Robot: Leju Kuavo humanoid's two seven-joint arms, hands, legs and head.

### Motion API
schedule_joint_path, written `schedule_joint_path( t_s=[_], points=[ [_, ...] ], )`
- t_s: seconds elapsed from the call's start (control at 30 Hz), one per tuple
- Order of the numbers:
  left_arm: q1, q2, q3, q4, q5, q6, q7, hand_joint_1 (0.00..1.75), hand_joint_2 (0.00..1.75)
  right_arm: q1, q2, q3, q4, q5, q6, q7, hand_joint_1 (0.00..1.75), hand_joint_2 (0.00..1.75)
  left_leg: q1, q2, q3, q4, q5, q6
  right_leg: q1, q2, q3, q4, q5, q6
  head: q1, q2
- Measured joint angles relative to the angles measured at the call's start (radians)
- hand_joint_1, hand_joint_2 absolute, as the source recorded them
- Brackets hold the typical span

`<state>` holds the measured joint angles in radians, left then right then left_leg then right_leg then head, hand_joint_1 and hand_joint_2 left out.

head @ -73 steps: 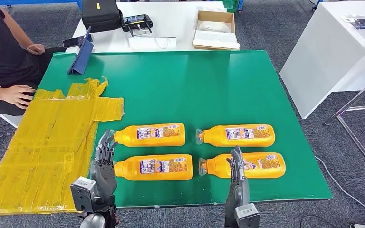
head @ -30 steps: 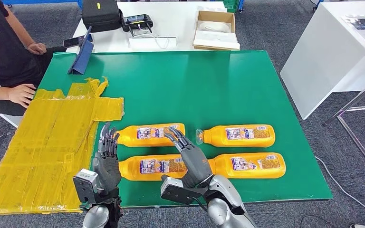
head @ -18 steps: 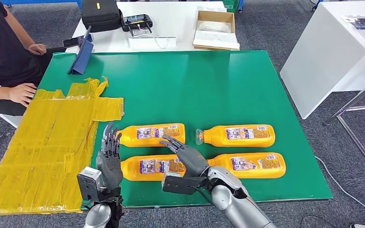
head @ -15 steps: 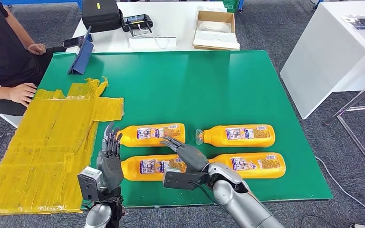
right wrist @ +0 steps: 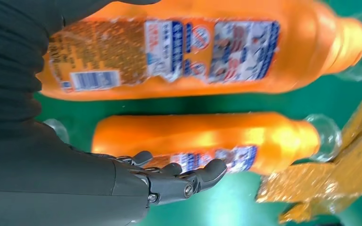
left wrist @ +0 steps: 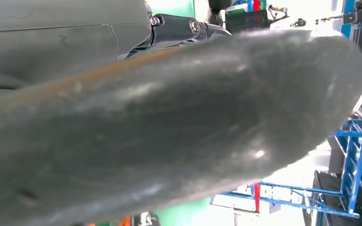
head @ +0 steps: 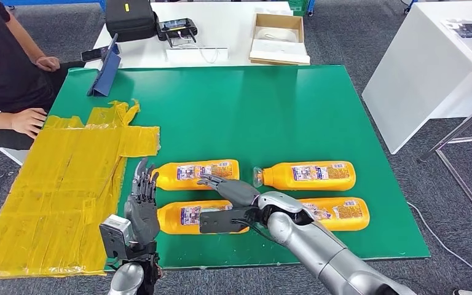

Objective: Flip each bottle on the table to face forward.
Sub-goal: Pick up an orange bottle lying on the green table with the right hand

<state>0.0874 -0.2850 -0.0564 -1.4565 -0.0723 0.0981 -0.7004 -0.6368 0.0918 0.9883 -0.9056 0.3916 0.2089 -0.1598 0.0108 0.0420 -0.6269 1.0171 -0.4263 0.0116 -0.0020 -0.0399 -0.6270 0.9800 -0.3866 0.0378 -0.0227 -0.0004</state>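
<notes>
Bottles, four orange ones lying in two rows on the green table (head: 319,110); label print unreadable. Right hand (head: 230,190), fingers spread and empty, hovers over the near-left bottle (head: 184,216) and far-left bottle (head: 193,173); left hand (head: 140,206) stands open beside their caps. Right wrist view shows the labels (right wrist: 207,44) closer.

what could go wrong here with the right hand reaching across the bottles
The right hand is open between the two left bottles, so it may nudge the far left bottle while working on the near left bottle. The round bottles lie close together, so one could roll into another. The left hand stands beside their caps and may block them.
</notes>
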Motion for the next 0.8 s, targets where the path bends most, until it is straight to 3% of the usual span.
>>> schedule_joint_path(
  t_s=[0.6, 0.8],
  points=[
    [0.0, 0.0, 0.003, 0.0, 0.007, -0.012, 0.0, 0.0, 0.0, -0.044, 0.066, 0.221, 0.078, -0.014, 0.021, 0.044, 0.0, 1.75, 0.0, 0.0, 0.0, 0.0, 0.0, 0.0, 0.0, 0.0, 0.0, 0.0, 0.0, 0.0, 0.0, 0.0],
    [0.009, 0.0, 0.015, -0.001, 0.002, -0.02, 0.0, 0.0, 0.0, -0.05, 0.087, 0.288, 0.123, 0.113, -0.025, 0.122, 0.0, 1.75, 0.0, 0.0, 0.0, 0.0, 0.0, 0.0, 0.0, 0.0, 0.0, 0.0, 0.0, 0.0, 0.0, 0.0]
  ],
)
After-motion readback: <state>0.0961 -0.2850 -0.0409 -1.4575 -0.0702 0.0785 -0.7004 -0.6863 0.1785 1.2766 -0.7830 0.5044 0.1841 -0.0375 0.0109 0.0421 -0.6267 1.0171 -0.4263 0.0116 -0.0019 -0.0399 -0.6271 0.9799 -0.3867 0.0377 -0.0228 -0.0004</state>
